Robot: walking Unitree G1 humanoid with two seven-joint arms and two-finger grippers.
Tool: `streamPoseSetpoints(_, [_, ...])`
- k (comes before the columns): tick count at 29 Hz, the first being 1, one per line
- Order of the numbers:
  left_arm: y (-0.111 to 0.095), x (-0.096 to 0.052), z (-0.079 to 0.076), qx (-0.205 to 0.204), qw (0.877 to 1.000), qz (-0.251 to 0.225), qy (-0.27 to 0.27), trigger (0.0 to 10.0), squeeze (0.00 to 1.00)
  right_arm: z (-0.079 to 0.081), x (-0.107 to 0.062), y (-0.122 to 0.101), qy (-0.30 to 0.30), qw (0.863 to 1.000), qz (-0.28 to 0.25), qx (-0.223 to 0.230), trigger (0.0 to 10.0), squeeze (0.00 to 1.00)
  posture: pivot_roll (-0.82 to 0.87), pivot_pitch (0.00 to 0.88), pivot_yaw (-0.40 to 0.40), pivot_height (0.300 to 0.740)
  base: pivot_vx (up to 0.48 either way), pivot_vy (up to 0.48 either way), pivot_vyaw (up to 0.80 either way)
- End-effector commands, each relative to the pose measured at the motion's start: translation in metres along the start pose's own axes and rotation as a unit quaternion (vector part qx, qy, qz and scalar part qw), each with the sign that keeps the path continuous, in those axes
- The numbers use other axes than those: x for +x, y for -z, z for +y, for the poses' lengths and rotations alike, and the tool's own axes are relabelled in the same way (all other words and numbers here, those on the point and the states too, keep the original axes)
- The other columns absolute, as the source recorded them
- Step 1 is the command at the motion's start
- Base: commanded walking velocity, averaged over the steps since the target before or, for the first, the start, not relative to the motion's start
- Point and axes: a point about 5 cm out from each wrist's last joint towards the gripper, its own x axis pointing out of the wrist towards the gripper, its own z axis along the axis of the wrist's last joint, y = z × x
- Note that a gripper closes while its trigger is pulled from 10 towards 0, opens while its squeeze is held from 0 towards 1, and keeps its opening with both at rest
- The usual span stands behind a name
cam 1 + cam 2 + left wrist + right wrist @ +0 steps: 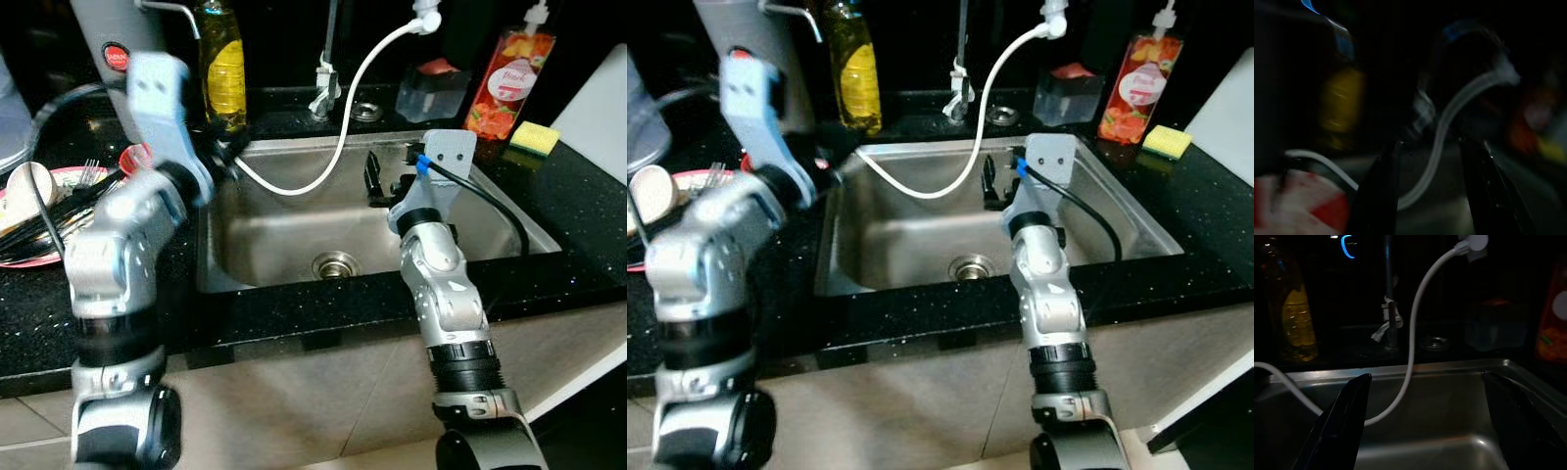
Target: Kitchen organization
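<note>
Stainless steel is where it all centres: the sink [490,220], set into a black speckled counter [578,211], its basin bare down to the drain [336,263] apart from a white hose [348,127] that loops in from above. The right gripper [1425,426] hangs above the basin toward the back wall, fingers spread wide and holding nothing. The left gripper [1432,191] sits over the sink's left rim, its view dark and smeared, but the fingers stand apart with nothing between them.

To my eye nothing has been picked yet, so the step in hand looks like choosing a piece to tidy. Doing it well probably means keeping both arms off that hose, which would snag easily, and turning the left arm toward the dishes.

A pink plate [44,257] on the counter left of the sink carries black utensils [59,220], a fork [86,172] and a pale cup [29,182] lying on it. Behind the basin stand a yellow bottle [223,69], a clear tub [436,90], a red soap dispenser [509,83] and a yellow sponge [534,137].
</note>
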Motion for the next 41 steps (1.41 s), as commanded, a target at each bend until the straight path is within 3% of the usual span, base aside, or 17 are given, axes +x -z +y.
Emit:
streamPoseSetpoints(1, [0.004, 0.002, 0.009, -0.045, 0.999, 0.016, -0.025, 10.0, 0.00, -0.001, 0.000, 0.002, 0.004, 1.000, 0.002, 0.004, 10.0, 0.00, 0.11, 0.000, 0.004, 0.740, 0.000, 0.000, 0.00])
streamPoseSetpoints(3, [0.003, 0.001, 0.013, -0.040, 0.998, 0.023, -0.042, 10.0, 0.00, -0.001, 0.000, 0.002, 0.005, 1.000, 0.002, 0.004, 10.0, 0.00, 0.11, 0.000, 0.004, 0.740, 0.000, 0.000, 0.00])
streamPoseSetpoints(5, [0.004, -0.003, 0.014, -0.081, 0.996, 0.021, -0.019, 10.0, 0.00, -0.001, 0.000, 0.002, 0.005, 1.000, 0.002, 0.004, 10.0, 0.00, 0.11, 0.000, 0.004, 0.740, 0.000, 0.000, 0.00])
streamPoseSetpoints(10, [0.005, -0.006, 0.008, -0.108, 0.993, 0.046, 0.020, 10.0, 0.00, -0.002, 0.000, 0.001, 0.007, 1.000, -0.001, 0.004, 10.0, 0.00, 0.09, 0.000, 0.014, 0.740, 0.000, 0.000, 0.00])
streamPoseSetpoints(13, [0.002, -0.004, 0.009, -0.067, 0.995, 0.074, 0.004, 10.0, 0.00, -0.004, -0.002, 0.000, 0.013, 1.000, -0.002, 0.005, 10.0, 0.00, 0.10, 0.000, 0.009, 0.740, 0.000, 0.000, 0.00])
streamPoseSetpoints(17, [-0.010, -0.006, 0.015, -0.023, 0.997, 0.074, -0.002, 10.0, 0.00, -0.002, -0.004, 0.001, 0.007, 1.000, -0.001, 0.003, 10.0, 0.00, 0.11, 0.000, 0.008, 0.740, 0.000, 0.000, 0.00])
streamPoseSetpoints(18, [-0.009, -0.008, 0.024, 0.012, 0.995, 0.097, -0.033, 10.0, 0.00, -0.001, -0.004, 0.000, 0.006, 1.000, -0.001, 0.004, 10.0, 0.00, 0.11, 0.000, 0.007, 0.740, 0.000, 0.000, 0.00])
streamPoseSetpoints(20, [-0.009, -0.010, 0.031, 0.035, 0.992, 0.111, -0.055, 10.0, 0.00, -0.001, -0.004, 0.000, 0.006, 1.000, -0.001, 0.005, 10.0, 0.00, 0.11, 0.000, 0.008, 0.740, 0.000, 0.000, 0.00])
streamPoseSetpoints(23, [-0.014, -0.013, 0.040, 0.041, 0.987, 0.128, -0.092, 10.0, 0.00, 0.000, -0.004, 0.000, 0.006, 1.000, 0.000, 0.007, 10.0, 0.00, 0.11, 0.000, 0.007, 0.740, 0.000, 0.000, 0.00])
streamPoseSetpoints(26, [-0.017, -0.014, 0.038, 0.035, 0.988, 0.133, -0.076, 10.0, 0.00, 0.000, -0.004, 0.001, 0.005, 1.000, 0.000, 0.008, 10.0, 0.00, 0.11, 0.000, 0.007, 0.740, 0.000, 0.000, 0.00])
streamPoseSetpoints(30, [-0.024, -0.018, 0.033, 0.078, 0.989, 0.125, -0.031, 10.0, 0.00, 0.001, -0.004, 0.001, 0.003, 1.000, 0.001, 0.009, 10.0, 0.00, 0.12, 0.000, 0.001, 0.740, 0.000, 0.000, 0.00])
streamPoseSetpoints(35, [-0.012, -0.020, 0.045, 0.160, 0.973, 0.158, -0.059, 10.0, 0.00, -0.001, -0.004, -0.001, 0.004, 1.000, 0.000, 0.005, 10.0, 0.00, 0.11, 0.000, 0.004, 0.740, 0.000, 0.000, 0.00])
streamPoseSetpoints(41, [-0.005, -0.019, 0.049, 0.202, 0.961, 0.171, -0.080, 10.0, 0.00, -0.002, -0.005, 0.000, 0.007, 1.000, 0.000, 0.004, 10.0, 0.00, 0.10, 0.000, 0.005, 0.740, 0.000, 0.000, 0.00])
